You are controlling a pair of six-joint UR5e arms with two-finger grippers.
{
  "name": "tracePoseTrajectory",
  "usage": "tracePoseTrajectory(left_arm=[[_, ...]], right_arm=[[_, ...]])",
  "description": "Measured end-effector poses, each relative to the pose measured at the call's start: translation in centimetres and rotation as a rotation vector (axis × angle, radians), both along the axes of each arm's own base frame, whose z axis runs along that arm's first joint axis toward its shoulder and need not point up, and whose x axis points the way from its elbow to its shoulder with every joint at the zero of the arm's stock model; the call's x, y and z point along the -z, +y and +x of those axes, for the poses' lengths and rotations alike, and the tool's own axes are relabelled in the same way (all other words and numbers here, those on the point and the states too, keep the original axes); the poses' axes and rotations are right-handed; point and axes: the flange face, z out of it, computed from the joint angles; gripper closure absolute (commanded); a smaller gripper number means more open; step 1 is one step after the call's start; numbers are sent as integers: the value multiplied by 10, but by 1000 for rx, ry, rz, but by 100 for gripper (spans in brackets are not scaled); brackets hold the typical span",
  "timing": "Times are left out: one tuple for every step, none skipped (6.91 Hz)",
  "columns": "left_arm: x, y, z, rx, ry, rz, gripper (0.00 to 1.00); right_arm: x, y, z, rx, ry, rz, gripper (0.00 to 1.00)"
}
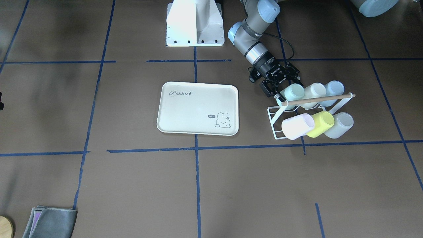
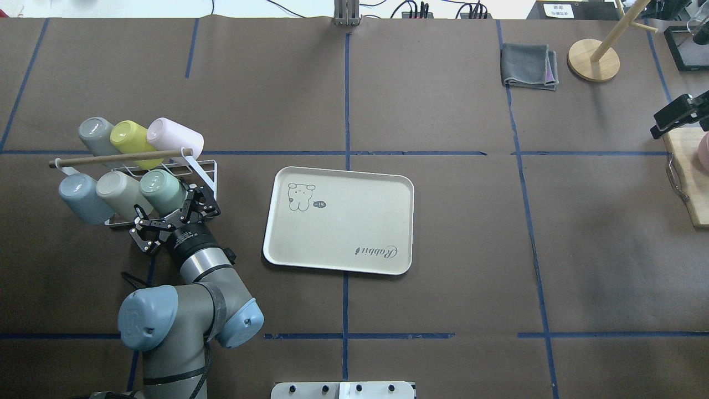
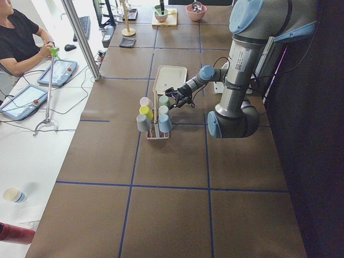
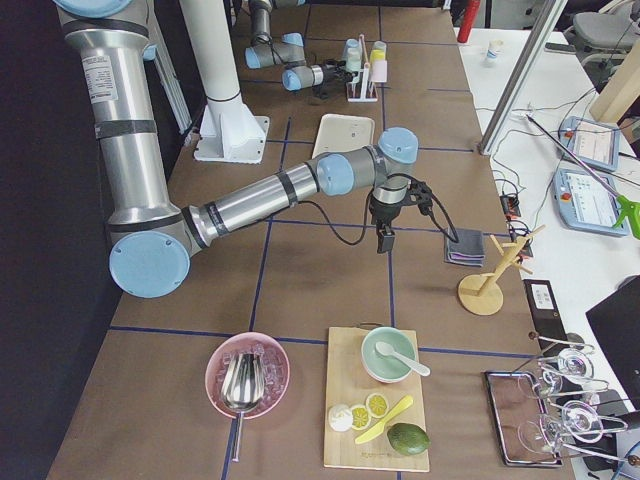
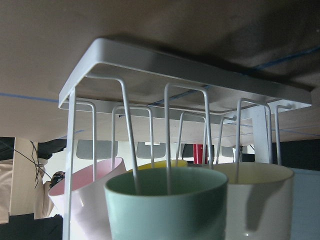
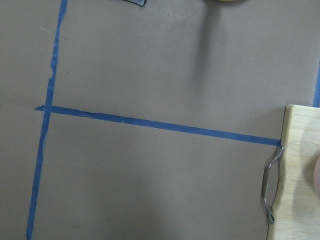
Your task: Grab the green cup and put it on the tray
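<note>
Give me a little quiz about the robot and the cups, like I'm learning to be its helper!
1. True or false: the green cup already sits on the tray.
2. Which arm's claw is at the rack? A) left B) right
3. What animal is drawn on the tray?
Key: 1 false, it is on the rack. 2 A. 3 a bunny.

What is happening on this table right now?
The left gripper is open at the green cup, which sits on a white wire rack together with five other cups. It has not yet closed on the cup. The tray lies beside the rack with nothing on it. The right gripper hangs over bare table, far from the rack.
</note>
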Motion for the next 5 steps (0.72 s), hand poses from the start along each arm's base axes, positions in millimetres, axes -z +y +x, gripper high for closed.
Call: tracePoseTrajectory(left_arm=[[-3, -3, 0, 6, -2, -1, 3], [-5, -5, -1, 10, -5, -2, 8], [-5, -6, 0, 11, -5, -2, 11], [-5, -6, 0, 11, -3, -3, 18], [-4, -6, 0, 12, -2, -2, 36]], right_arm=[[0, 0, 0, -1, 0, 0, 0], [0, 0, 1, -2, 0, 0, 0], [1, 0, 1, -3, 0, 0, 0], [1, -1, 1, -3, 0, -1, 0], [1, 0, 1, -4, 0, -1, 0]])
